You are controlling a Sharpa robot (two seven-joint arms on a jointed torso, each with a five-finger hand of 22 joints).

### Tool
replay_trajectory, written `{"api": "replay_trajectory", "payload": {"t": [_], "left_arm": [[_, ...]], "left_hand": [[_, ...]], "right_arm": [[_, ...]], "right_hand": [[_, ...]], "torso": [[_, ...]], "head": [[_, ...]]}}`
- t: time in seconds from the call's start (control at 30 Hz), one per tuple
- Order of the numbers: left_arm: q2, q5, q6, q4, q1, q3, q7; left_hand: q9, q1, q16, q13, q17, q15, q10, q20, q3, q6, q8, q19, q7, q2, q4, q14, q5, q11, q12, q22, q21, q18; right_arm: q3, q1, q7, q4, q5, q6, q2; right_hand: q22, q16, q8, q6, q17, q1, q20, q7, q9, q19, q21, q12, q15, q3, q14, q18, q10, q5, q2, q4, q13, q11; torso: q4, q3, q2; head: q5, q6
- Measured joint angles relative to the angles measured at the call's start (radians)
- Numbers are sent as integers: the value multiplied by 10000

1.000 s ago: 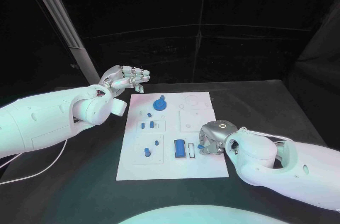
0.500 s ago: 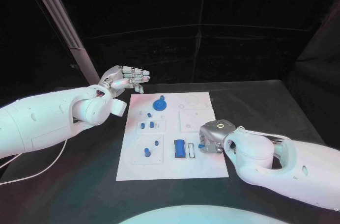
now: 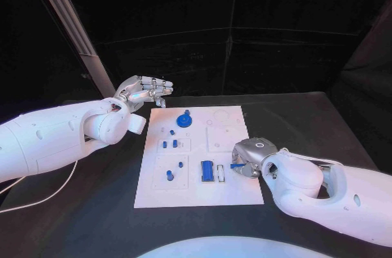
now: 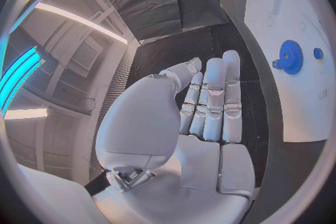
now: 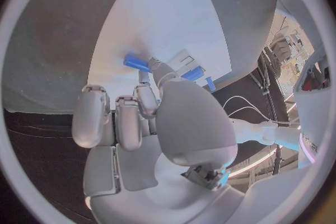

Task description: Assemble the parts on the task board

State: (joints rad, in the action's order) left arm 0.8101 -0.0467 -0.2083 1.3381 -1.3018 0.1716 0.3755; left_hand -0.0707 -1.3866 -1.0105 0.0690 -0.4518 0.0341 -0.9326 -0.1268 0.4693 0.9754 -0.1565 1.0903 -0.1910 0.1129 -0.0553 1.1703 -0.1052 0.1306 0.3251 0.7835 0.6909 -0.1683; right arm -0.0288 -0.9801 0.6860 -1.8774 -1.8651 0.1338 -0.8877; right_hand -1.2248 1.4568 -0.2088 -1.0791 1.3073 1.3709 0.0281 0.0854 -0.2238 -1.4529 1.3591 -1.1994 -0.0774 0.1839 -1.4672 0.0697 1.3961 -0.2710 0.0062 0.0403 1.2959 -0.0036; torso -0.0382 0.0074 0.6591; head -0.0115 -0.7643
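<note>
The right hand [image 3: 247, 157] has shifted slightly at the right edge of the task board [image 3: 200, 197] and now holds a small blue part [image 3: 237, 166] pinched at its fingertips [image 5: 155, 67], clear of the board beside the blue block [image 3: 207, 171]; a second earlier it was just as high.
</note>
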Motion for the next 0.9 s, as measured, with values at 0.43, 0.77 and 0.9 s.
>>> {"api": "replay_trajectory", "payload": {"t": [0.43, 0.77, 0.9], "left_arm": [[2, 0, 6, 13, 0, 0, -5], [20, 0, 7, 36, 0, 1, -7], [22, 0, 7, 52, -2, 1, -8]], "left_hand": [[0, 0, 0, 0, 17, 0, 36, 0, 0, 0, 0, 0, 0, 0, 0, 0, 0, -36, 0, -10, 0, 0], [0, 0, 0, 0, 16, 0, 36, 0, 0, 0, 0, 0, 0, 0, 0, 0, 0, -36, 0, -9, 0, 0], [0, 0, 0, 0, 16, 0, 36, 0, 0, 0, 0, 0, 0, 0, 0, 0, 0, -36, 0, -8, 0, 0]], "right_arm": [[6, -7, -183, -176, 2347, 1450, -258], [5, -7, -323, -85, 3979, 1780, -221], [5, -8, -315, 18, 4419, 1844, -149]], "right_hand": [[-163, 92, 97, -321, 0, -1240, -36, -62, -3, -36, 70, -155, -2, 1123, 4, 0, 264, -1064, -694, 442, 122, -162], [-308, 156, 30, -465, 0, -1682, -75, -96, -12, -74, 187, -281, -70, 1196, 3, 0, 406, -1459, -805, 622, 121, -231], [-360, 201, -30, -535, 0, -1819, -106, -132, -17, -106, 212, -359, -71, 1203, 3, 0, 460, -1558, -798, 693, 121, -246]], "torso": [[0, -11, -6], [3, -12, -6], [3, -12, -4]], "head": [[19, -26], [-22, -57], [-26, -66]]}}
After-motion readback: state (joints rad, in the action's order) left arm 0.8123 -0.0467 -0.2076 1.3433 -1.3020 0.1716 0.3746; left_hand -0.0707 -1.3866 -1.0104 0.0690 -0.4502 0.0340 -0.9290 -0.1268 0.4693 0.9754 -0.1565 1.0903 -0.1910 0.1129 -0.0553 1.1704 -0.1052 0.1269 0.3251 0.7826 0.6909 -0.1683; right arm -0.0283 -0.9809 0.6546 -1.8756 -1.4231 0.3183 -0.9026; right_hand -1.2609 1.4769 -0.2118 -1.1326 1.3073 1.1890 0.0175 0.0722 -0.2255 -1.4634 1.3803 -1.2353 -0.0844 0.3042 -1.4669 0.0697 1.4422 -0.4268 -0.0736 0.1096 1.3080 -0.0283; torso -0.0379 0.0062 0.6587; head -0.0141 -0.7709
